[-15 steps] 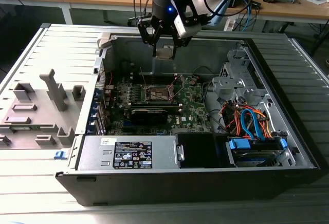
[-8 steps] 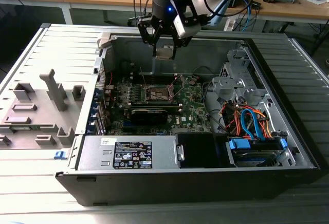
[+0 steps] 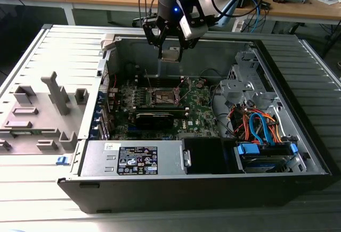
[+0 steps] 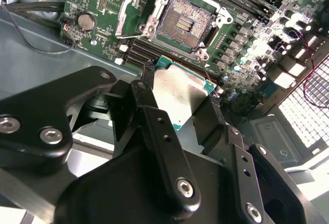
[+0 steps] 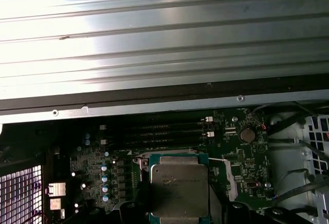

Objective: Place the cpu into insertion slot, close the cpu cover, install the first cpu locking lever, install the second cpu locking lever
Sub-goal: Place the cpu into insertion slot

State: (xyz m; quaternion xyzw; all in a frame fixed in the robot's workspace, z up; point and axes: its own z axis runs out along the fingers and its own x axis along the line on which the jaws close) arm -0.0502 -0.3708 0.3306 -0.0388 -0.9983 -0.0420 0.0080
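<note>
Silver-topped cpu [image 4: 179, 96] pinched in gripper [image 4: 182, 86] — clear of insertion slot [image 4: 185, 22].

The white label [image 3: 137, 162] carries no legible print.

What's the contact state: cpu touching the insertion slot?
Apart. In the exterior view the cpu, clamped in the gripper, hangs clear above the insertion slot; in the second wrist view the slot's contacts lie bare.

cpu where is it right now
The cpu is clamped in the gripper, in the air over the motherboard, clear of the empty slot.
</note>
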